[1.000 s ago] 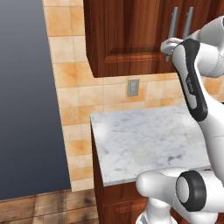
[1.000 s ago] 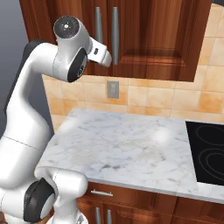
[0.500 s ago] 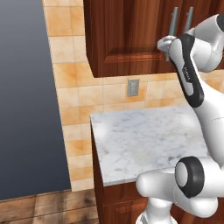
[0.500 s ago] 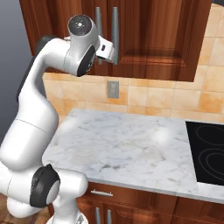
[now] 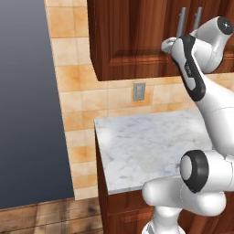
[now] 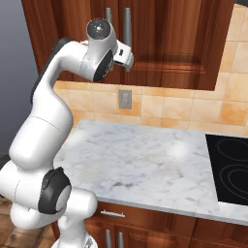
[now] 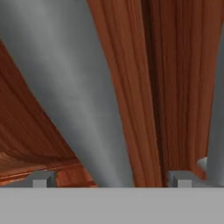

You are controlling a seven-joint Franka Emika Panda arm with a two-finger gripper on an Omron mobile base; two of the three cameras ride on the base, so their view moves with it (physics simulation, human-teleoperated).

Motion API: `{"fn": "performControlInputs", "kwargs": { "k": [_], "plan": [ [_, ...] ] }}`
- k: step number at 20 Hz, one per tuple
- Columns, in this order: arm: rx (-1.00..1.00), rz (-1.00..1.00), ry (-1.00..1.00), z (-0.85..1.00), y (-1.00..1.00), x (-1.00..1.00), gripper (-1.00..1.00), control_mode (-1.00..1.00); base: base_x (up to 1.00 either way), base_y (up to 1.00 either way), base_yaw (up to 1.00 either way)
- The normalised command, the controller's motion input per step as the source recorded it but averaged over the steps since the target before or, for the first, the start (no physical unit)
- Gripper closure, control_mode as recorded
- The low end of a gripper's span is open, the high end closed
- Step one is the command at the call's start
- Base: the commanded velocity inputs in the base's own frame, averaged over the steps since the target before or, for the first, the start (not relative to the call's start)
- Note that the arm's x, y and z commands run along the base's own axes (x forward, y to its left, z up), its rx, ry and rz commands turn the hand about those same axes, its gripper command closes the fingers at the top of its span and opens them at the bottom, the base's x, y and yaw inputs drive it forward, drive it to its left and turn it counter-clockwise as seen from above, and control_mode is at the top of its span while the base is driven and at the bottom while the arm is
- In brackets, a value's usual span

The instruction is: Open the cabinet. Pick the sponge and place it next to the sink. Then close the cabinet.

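Left base view: the gripper point(image 5: 170, 45) is raised against the closed cabinet point(image 5: 132, 41), at the foot of its handle point(image 5: 182, 22), above the marble desk point(image 5: 146, 146).

Right base view: the stovetop point(image 6: 231, 167) lies at the right.

Hand view: the fingers point(image 7: 43, 179) stand released either side of the handle point(image 7: 74, 96).

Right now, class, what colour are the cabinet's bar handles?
Grey metal handles; clearest in the hand view.

Both base views look forward-down, sharing cabinet point(image 5: 137, 41) and counter point(image 6: 145, 160); hand view pressed against handle point(image 7: 74, 96)
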Motion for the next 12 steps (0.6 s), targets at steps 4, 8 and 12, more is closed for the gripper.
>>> {"fn": "performControlInputs", "kwargs": {
  "k": [4,8,12],
  "plan": [
    [0.0,0.0,0.0,0.0,-0.22,0.21,-1.0,-1.0,0.0,0.0,0.0],
    [0.0,0.0,0.0,0.0,0.0,0.44,-1.0,-1.0,0.0,0.0,0.0],
    [0.0,0.0,-0.03,0.0,0.0,0.46,-1.0,-1.0,0.0,0.0,0.0]
  ]
}}
